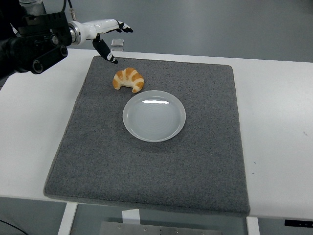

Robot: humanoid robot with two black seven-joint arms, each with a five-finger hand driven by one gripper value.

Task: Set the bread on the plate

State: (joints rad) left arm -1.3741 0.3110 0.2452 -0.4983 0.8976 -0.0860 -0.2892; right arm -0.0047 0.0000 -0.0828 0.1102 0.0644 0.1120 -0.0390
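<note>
Golden-brown curved croissant bread (129, 80) lies on the dark grey felt mat (146, 166), just beyond the upper-left rim of the round pale grey-white plate (154, 115), near it but apparently not touching; nothing on the plate. Taking the plate as landmark: the white-and-black five-fingered left hand (106, 32) hangs further out in the same up-left direction, over the mat's far left corner, clearly apart from the bread and holding nothing. Fingers spread and relaxed: four stretched toward the right, thumb (105, 51) hanging down with its tip pointing at the bread. So the bread lies right and nearward of the fingers, between hand and plate. Its long axis runs roughly left-right, slightly tilted, both tips curving toward the plate side. Right hand not in view, so the left is the only one placed to grasp. Judged step: approach, grasp not yet made; next move likely needs the hand lowered over the bread's arched back, closing across the short axis, then a short carry toward the plate.
</note>
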